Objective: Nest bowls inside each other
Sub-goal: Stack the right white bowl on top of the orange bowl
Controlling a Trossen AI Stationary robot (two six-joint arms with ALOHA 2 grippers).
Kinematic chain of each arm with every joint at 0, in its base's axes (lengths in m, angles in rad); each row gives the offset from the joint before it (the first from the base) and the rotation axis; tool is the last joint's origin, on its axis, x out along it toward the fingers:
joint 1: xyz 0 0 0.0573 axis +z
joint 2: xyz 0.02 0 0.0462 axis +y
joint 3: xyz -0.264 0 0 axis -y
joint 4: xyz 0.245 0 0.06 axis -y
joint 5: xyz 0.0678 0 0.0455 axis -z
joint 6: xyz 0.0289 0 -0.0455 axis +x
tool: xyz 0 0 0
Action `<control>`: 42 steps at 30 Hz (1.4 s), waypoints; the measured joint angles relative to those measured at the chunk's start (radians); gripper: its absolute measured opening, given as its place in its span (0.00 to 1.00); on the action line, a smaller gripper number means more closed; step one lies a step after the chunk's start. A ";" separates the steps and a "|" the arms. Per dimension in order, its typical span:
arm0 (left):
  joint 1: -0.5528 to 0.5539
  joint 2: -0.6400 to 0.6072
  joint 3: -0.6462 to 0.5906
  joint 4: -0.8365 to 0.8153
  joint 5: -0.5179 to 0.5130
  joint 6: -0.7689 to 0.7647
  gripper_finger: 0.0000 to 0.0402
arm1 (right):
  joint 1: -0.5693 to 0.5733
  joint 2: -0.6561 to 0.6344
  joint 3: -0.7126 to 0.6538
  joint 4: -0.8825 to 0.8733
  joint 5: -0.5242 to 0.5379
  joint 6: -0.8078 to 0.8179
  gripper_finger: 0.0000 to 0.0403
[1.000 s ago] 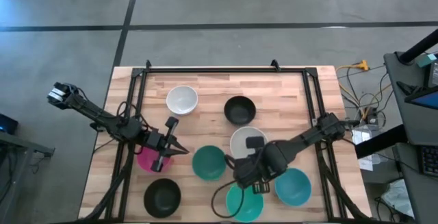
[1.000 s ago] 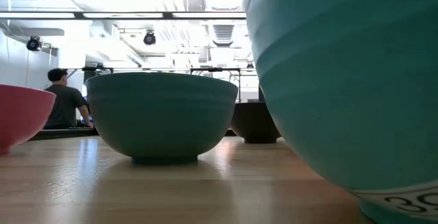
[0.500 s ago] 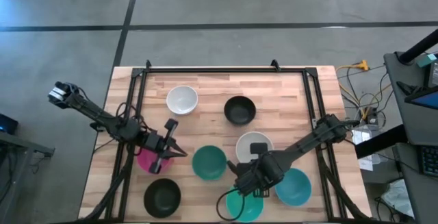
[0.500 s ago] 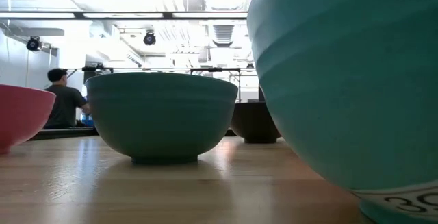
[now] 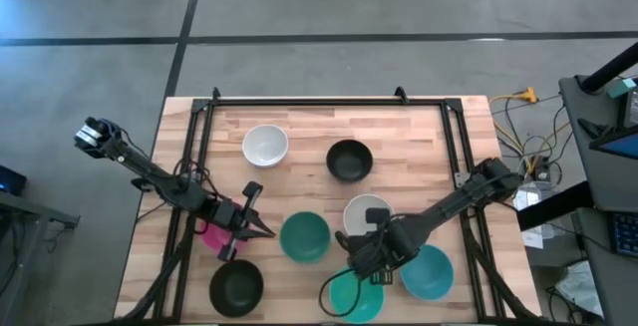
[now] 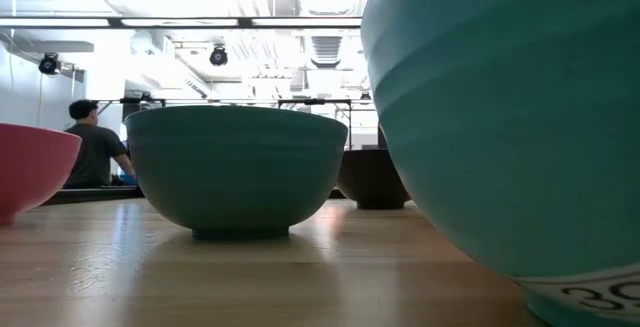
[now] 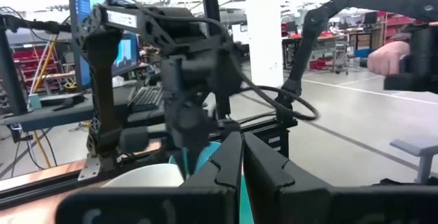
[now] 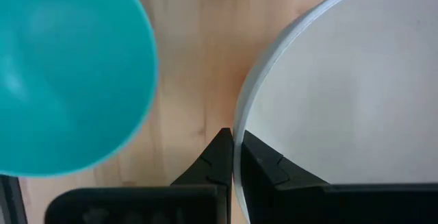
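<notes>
In the high view, bowls stand on their bases on the wooden table: white (image 5: 265, 146), black (image 5: 349, 160), dark teal (image 5: 304, 236), black (image 5: 236, 286), turquoise (image 5: 356, 298), blue (image 5: 431, 272). My right gripper (image 5: 366, 249) is shut on a second white bowl (image 5: 365, 212) at its near side. My left gripper (image 5: 261, 231) is shut and empty, held level over the magenta bowl (image 5: 209, 234). The left wrist view shows its fingers (image 7: 241, 157) together, pointing at the right arm. The low view shows the dark teal bowl (image 6: 236, 167) and the turquoise bowl (image 6: 500, 117). My right gripper holds the white bowl's rim (image 8: 238, 131) on the side next to the turquoise bowl (image 8: 61, 66). One finger (image 8: 263, 166) is inside the bowl and one (image 8: 217, 157) outside. The fingers come from above, pointing down. Whether the bowl's base is on the table does not show.
A black frame (image 5: 329, 100) runs along the table's far edge and down both sides. A person (image 6: 95, 147) sits in the room beyond the table. A hand (image 7: 390, 53) shows far off in the left wrist view. Bare wood lies at the far right (image 5: 419, 147).
My left gripper has gone a little toward the table's near edge over the magenta bowl, which now shows less from above. My right gripper has shifted slightly toward the right edge, and the white bowl in its hold has moved a little with it.
</notes>
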 joint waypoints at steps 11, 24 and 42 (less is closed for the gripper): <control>-0.032 0.040 0.028 0.022 -0.007 0.008 0.00 | -0.021 -0.100 -0.170 0.132 0.006 0.055 0.03; -0.031 0.041 0.028 0.024 -0.018 0.008 0.00 | -0.082 -0.052 -0.193 0.161 -0.073 0.030 0.03; -0.031 0.041 0.028 0.025 -0.018 0.008 0.00 | -0.081 -0.038 -0.232 0.170 -0.076 0.045 0.03</control>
